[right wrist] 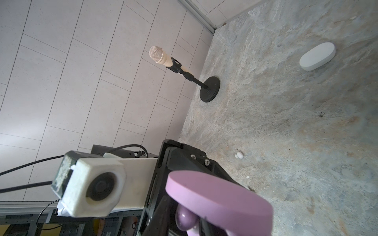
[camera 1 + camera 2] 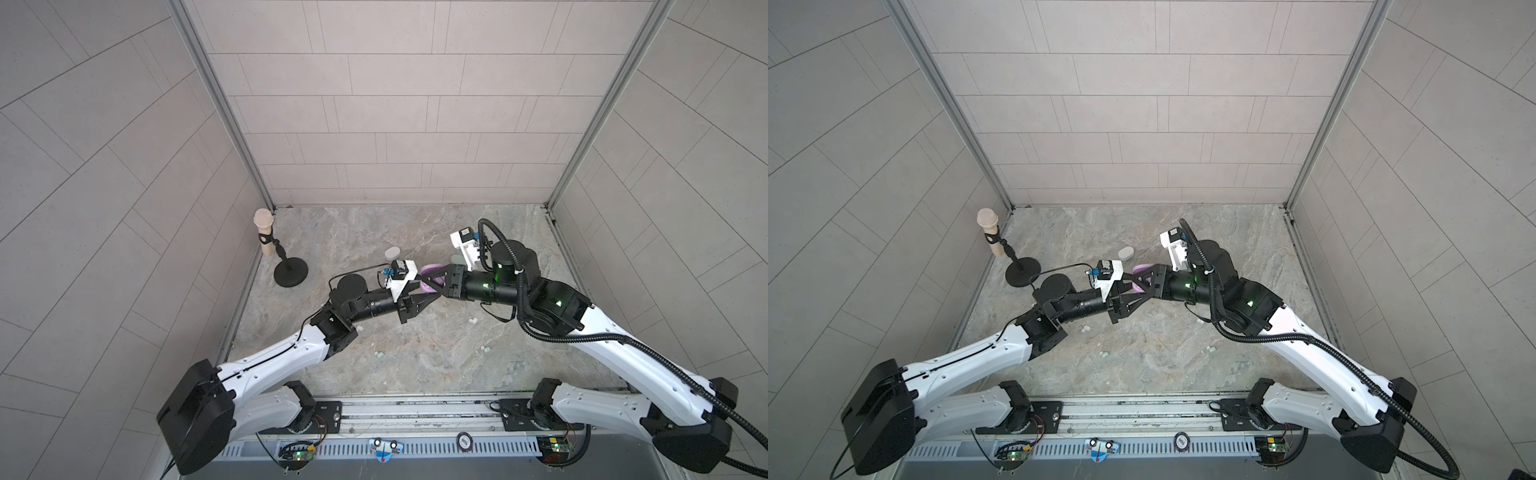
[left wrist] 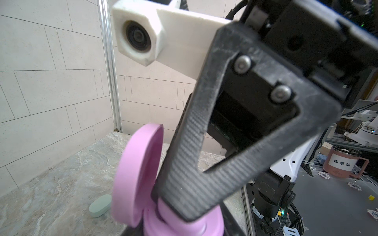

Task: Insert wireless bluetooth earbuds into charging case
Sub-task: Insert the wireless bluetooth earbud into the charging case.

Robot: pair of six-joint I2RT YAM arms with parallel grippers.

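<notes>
Over mid table (image 2: 415, 361), the left gripper (image 2: 434, 294) clamps the open lilac case (image 3: 135, 173); from three o'clock the right gripper (image 2: 426, 280) pokes inside, grip state unclear.

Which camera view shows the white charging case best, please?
The right wrist view: the white charging case lies large, sharp and unobstructed there. In both top views the case is only a small pale pill shape. The left wrist view does not show it.

Bright, even light, soft shadows on the desk (image 2: 415, 365). The wall (image 2: 104, 187) lines bow at both top views' edges. Up close, fingers (image 3: 184, 173) and the lilac case (image 3: 131, 173) beside them blur.
</notes>
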